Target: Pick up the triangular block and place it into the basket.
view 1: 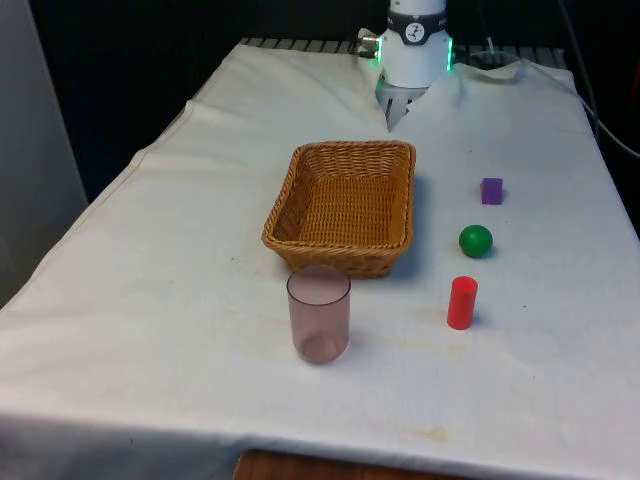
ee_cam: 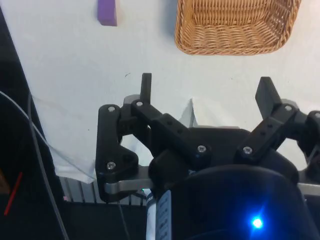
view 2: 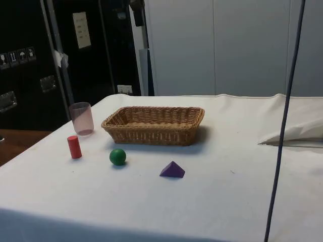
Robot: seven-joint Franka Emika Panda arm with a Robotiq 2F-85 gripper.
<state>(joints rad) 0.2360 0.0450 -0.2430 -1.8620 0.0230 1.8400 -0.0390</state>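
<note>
The purple triangular block (view 1: pixel 491 190) lies on the white cloth at the front view's right, beyond the green ball; it also shows in the side view (view 2: pixel 172 170) and the wrist view (ee_cam: pixel 107 12). The wicker basket (view 1: pixel 300 172) stands mid-table with nothing in it (view 2: pixel 154 124) (ee_cam: pixel 235 45). My gripper (view 1: pixel 395 115) hangs above the table's far end, behind the basket and well apart from the block. Its two black fingers (ee_cam: pixel 145 86) are spread wide, with nothing between them (ee_cam: pixel 206 89).
A green ball (view 1: pixel 476 240) and a red cylinder (view 1: pixel 461 302) lie in a row nearer the camera than the block. A translucent pink cup (view 1: pixel 319 313) stands in front of the basket. Cables and a fold of cloth lie at the far right.
</note>
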